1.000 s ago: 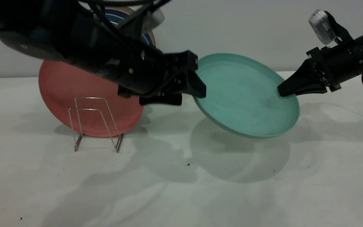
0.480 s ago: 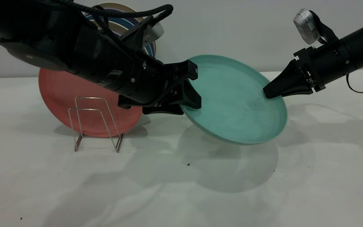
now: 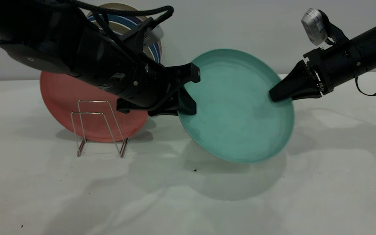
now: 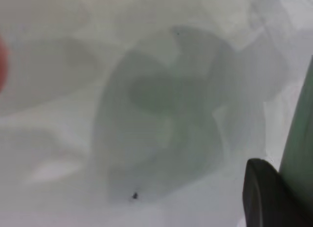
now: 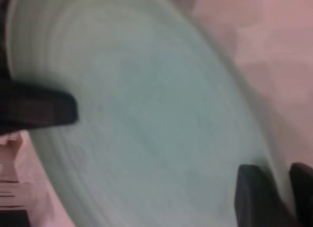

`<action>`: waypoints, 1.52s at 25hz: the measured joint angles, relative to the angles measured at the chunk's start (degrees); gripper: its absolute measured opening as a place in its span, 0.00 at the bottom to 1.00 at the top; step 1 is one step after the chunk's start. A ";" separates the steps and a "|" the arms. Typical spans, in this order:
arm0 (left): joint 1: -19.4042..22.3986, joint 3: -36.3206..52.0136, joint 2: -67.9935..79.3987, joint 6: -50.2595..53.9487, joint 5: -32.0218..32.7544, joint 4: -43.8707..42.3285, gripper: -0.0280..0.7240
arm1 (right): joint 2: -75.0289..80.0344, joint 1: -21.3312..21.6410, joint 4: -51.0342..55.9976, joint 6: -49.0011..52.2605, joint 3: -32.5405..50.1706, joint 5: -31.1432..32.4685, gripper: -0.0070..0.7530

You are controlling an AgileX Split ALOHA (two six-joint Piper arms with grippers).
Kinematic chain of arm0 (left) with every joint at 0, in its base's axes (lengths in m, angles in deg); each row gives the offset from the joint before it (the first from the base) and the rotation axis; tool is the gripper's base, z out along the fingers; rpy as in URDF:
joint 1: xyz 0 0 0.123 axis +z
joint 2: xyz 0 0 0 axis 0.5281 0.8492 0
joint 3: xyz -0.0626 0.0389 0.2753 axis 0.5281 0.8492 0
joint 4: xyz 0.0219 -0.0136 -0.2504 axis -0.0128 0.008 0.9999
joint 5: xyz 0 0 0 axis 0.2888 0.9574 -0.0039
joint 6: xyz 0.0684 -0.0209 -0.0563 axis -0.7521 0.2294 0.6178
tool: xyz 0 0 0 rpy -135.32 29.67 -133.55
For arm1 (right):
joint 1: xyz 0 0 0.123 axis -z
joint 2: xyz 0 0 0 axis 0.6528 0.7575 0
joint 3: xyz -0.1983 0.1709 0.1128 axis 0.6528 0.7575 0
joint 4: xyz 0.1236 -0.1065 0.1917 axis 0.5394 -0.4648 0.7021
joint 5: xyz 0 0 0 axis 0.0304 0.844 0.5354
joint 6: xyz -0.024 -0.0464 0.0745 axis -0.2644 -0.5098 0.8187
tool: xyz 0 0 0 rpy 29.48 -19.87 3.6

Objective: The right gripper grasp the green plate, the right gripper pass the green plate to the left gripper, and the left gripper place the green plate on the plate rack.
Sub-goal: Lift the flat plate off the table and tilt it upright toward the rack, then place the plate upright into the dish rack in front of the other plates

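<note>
The green plate (image 3: 237, 107) hangs tilted in the air above the table, between the two arms. My right gripper (image 3: 274, 96) is opening at its right rim; in the right wrist view its fingers (image 5: 254, 197) straddle the plate's (image 5: 146, 114) edge. My left gripper (image 3: 191, 89) is closed on the left rim, one finger behind the plate and one in front. In the left wrist view one finger (image 4: 261, 197) lies beside the plate's edge (image 4: 299, 139). The wire plate rack (image 3: 93, 124) stands to the left on the table, with no plate in its front loops.
A salmon-pink plate (image 3: 64, 94) stands upright just behind the rack. A blue-striped plate (image 3: 152, 49) shows behind the left arm. The white table (image 3: 188, 202) stretches below, with the plate's shadow on it.
The right gripper has carried the green plate leftward and tipped it more upright. The plate's left rim now is held between the left gripper's fingers.
</note>
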 joint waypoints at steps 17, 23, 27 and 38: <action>8.39 0.00 -9.28 -6.81 3.67 -5.62 0.12 | -21.98 6.52 -1.54 7.94 0.00 2.61 0.75; 20.93 0.00 -19.83 -7.68 15.68 -17.92 0.12 | -33.62 7.06 -10.26 18.79 0.26 4.22 0.60; 28.10 0.00 -25.14 -13.76 19.98 -31.71 0.12 | -41.74 7.06 -15.47 25.02 2.16 4.69 0.55; 33.76 -0.06 -28.88 -44.50 21.62 -43.39 0.12 | -66.24 7.06 -26.99 31.77 24.21 5.67 0.53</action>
